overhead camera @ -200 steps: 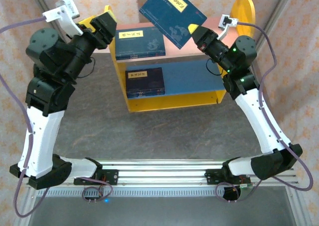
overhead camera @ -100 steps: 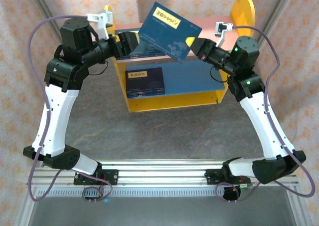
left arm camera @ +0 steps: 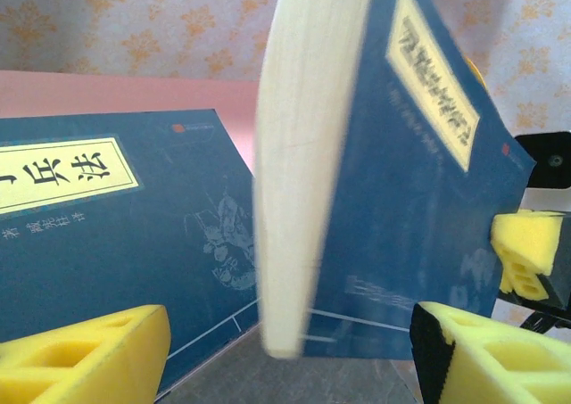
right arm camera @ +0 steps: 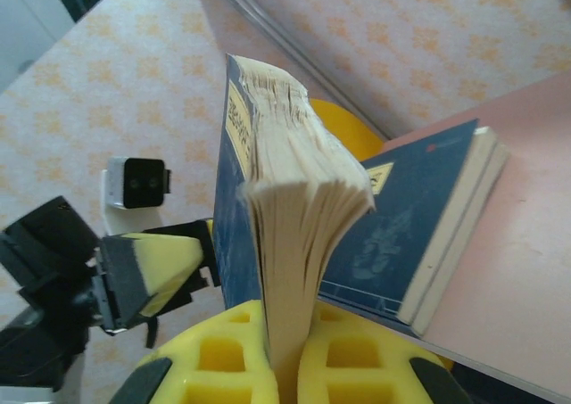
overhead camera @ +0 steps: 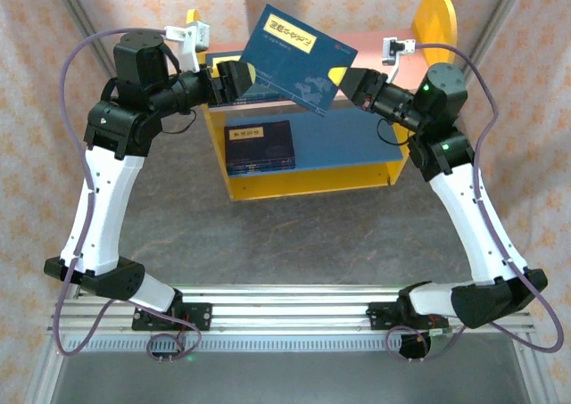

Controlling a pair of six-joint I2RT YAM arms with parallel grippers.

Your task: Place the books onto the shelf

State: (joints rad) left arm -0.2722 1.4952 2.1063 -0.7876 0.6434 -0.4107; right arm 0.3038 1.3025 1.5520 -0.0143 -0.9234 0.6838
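- Right hand (overhead camera: 343,71) is clenched on a corner of the raised book (overhead camera: 294,54), which is tilted in the air over the shelf (overhead camera: 434,16).
- Left hand (overhead camera: 241,76) is spread wide, pads either side of that book's far edge, no contact visible.
- Stacked books (left arm camera: 107,234) lie right beneath it on the top tier; the lower book (overhead camera: 260,145) lies flat on the tier below.

The tilted book (overhead camera: 299,56) has a dark navy-blue cover with a yellow label bearing dark characters (its page edges are cream). The lower book (overhead camera: 260,145) is darker and lies on the blue lower board (overhead camera: 348,132). The shelf (overhead camera: 312,183) is yellow at its sides and base, and its upper board (right arm camera: 535,243) is pink. The backdrop (overhead camera: 27,83) is pale with orange flowers.
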